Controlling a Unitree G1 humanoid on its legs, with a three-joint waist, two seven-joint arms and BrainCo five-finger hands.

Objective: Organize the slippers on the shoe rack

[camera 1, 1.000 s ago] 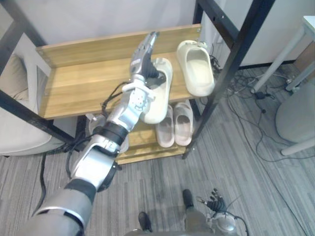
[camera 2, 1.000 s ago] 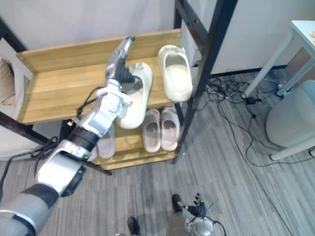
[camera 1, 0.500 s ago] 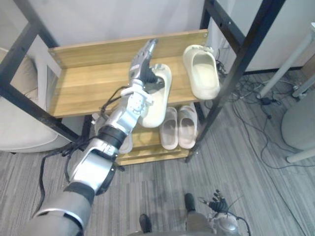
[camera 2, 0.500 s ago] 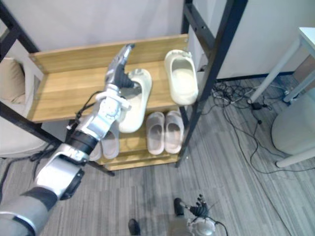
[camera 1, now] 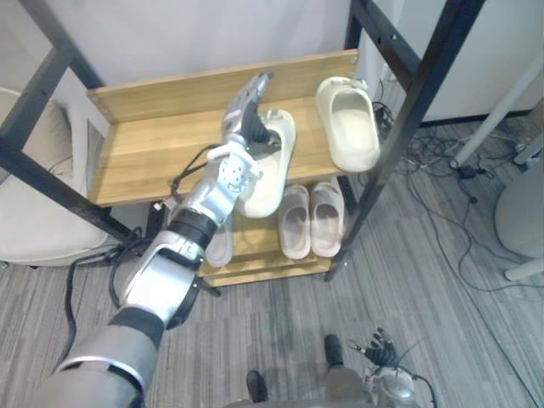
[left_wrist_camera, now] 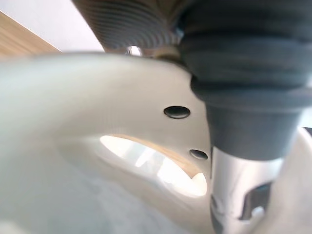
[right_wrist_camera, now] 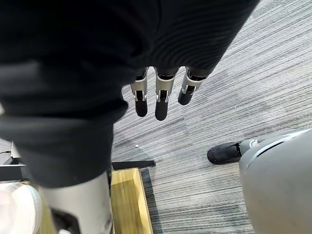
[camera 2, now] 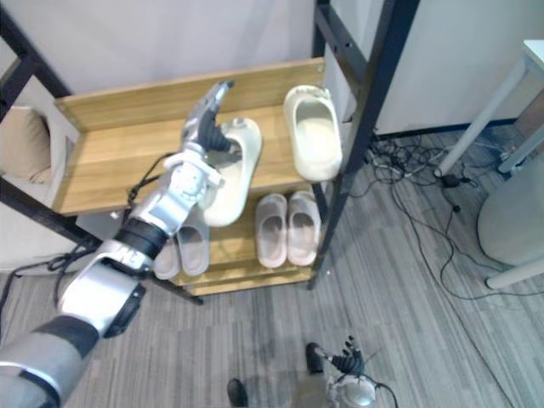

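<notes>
Left eye view: left hand [camera 1: 244,119] was over the top shelf of the shoe rack [camera 1: 144,144].
Left hand's hold: straight fingers lay along the strap of a cream slipper [camera 1: 270,189], with the thumb tucked inside, pinching it.
Slipper's place: top shelf, heel overhanging the front edge, near a second cream slipper [camera 1: 348,127] but not touching it.
Right hand [right_wrist_camera: 156,97]: hung low over the floor, fingers loosely straight.

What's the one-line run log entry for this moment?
left hand pinching cream foam slipper on wooden top shelf | second cream slipper beside it | right hand open, low
</notes>
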